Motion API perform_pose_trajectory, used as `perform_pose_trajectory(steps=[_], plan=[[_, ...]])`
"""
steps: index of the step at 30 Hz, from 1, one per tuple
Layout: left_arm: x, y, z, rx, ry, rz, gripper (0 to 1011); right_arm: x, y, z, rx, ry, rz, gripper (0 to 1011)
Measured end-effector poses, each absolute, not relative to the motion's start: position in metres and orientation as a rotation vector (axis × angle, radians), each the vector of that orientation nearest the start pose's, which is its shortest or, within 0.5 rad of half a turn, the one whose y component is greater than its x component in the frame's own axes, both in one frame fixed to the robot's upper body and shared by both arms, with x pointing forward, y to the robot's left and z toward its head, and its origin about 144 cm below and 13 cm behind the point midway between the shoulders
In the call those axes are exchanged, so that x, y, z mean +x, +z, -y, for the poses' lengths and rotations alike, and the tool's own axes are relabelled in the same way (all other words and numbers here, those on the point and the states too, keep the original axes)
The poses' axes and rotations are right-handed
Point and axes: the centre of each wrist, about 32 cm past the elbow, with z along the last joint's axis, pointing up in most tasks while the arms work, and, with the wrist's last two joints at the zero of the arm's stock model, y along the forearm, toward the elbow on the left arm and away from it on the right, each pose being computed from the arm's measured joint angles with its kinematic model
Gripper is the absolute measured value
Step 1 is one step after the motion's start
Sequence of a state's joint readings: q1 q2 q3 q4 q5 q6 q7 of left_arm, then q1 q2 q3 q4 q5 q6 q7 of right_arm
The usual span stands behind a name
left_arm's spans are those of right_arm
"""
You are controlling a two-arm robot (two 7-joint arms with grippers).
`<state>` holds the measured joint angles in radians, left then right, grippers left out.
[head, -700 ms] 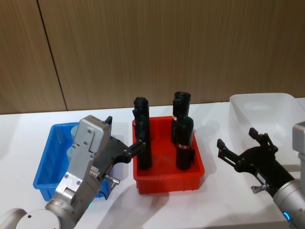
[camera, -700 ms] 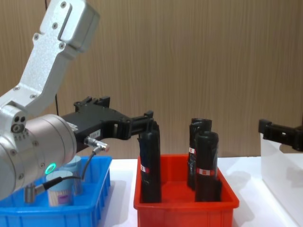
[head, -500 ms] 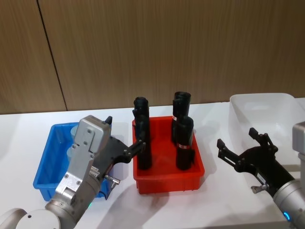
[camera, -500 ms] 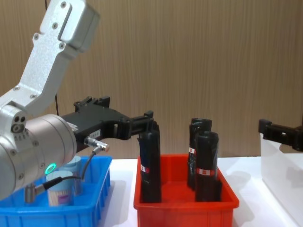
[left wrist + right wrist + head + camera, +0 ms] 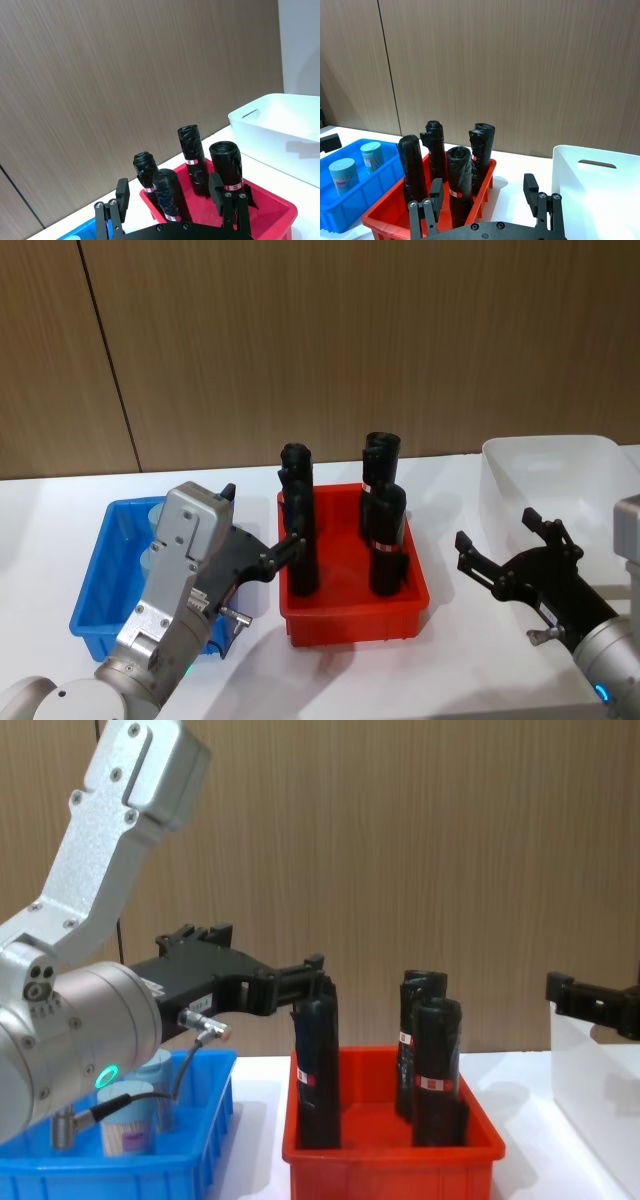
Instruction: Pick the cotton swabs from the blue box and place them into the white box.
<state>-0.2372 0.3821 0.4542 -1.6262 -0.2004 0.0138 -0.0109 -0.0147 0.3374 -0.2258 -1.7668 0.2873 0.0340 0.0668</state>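
Hovering over the gap between the blue box [image 5: 88, 592] and the red bin [image 5: 350, 626], the left tool [image 5: 260, 517] has its fingers apart and empty, pointing toward the bin. The cotton swabs [image 5: 343, 175], two jars, stand upright in the blue box, untouched. The right tool [image 5: 495, 527] hangs with fingers spread over the table [image 5: 450, 650], just in front of the white box [image 5: 500, 490]. The risk, as I judge it, is that the left tool sits nearer the black rolls [image 5: 385, 530] than the jars. A careless swing could clip a roll or the box rim, and an off-centre pinch could tip a round jar.
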Motion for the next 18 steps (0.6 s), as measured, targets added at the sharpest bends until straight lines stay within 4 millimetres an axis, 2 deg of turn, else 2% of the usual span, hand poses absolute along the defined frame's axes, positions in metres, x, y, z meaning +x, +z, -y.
perform_pose_trajectory(steps=[18], plan=[[0.4920,1.2044,-0.1984,0.061,1.124,0.268,1003,0.4433,1.1887,0.2371,0.026,-1.229,0.075,1002]])
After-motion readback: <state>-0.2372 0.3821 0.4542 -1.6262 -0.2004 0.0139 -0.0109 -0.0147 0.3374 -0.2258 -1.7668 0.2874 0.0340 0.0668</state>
